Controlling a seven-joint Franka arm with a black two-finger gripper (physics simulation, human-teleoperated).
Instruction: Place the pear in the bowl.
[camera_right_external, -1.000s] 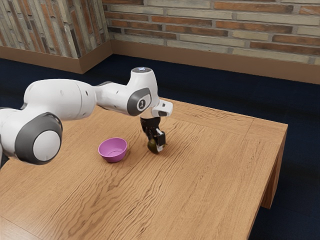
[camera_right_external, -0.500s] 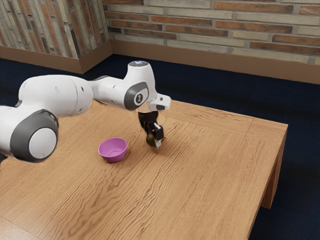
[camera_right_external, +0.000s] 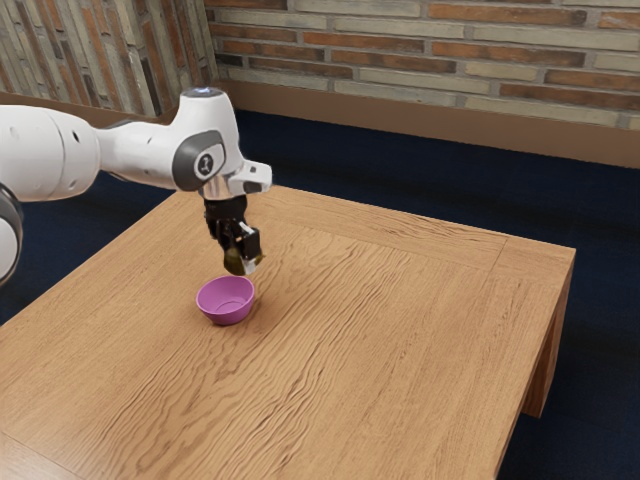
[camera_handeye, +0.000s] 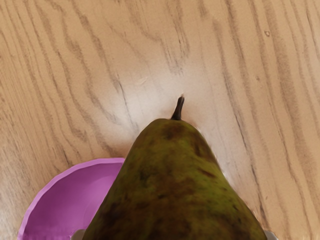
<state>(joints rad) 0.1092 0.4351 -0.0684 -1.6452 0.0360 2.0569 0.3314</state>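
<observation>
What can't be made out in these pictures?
Pear: wide end cut off by wrist view's lower edge.
Bowl: wrist view, partly behind the pear, partly past that edge.
Exterior view: the gripper hides part of the pear.
Arm: base cut off by exterior view's left edge.

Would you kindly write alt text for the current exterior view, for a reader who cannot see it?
A black gripper on a white robot arm holds a green-brown pear in the air, close to an empty purple bowl on a wooden table. Behind are a dark blue floor and a brick wall.
</observation>
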